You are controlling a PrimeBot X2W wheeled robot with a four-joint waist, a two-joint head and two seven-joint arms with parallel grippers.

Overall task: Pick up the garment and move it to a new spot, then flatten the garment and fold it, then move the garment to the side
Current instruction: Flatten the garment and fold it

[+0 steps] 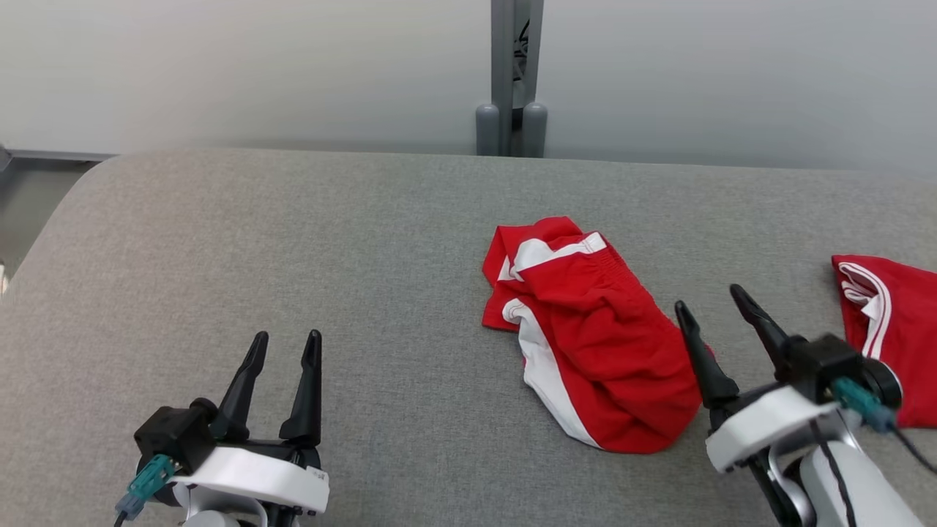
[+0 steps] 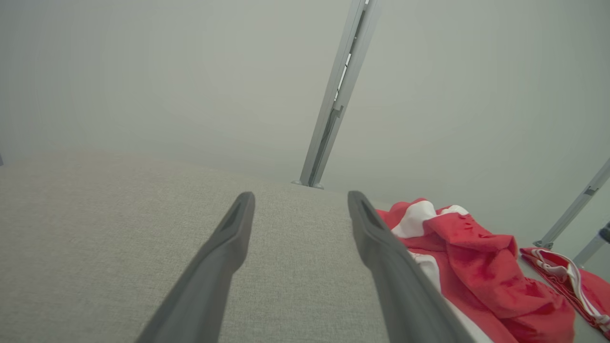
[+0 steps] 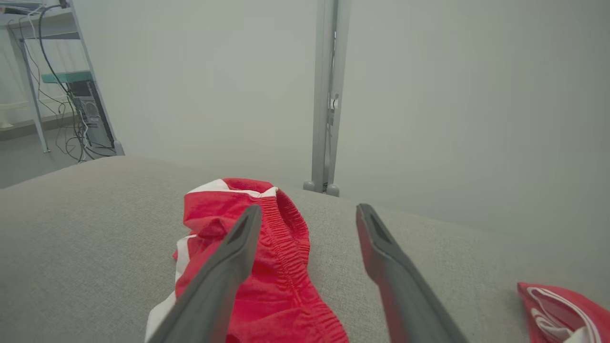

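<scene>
My left gripper (image 1: 287, 337) and right gripper (image 1: 708, 300) both stand spread and empty, the right just beside the crumpled red-and-white fabric shorts (image 1: 593, 344) lying on the grey cloth-covered surface (image 1: 293, 234); they look light and limp, so I'd pinch the gathered elastic waistband (image 3: 286, 238).

Lab, metal frame post (image 1: 510, 73) top centre, computer tower (image 3: 90, 112) and loose cables (image 3: 71, 147) upper left in right wrist view

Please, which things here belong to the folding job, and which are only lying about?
For the job: crumpled red garment, open left gripper, open right gripper, grey table.
Lying about: second red garment at the right edge, grey post behind.
</scene>
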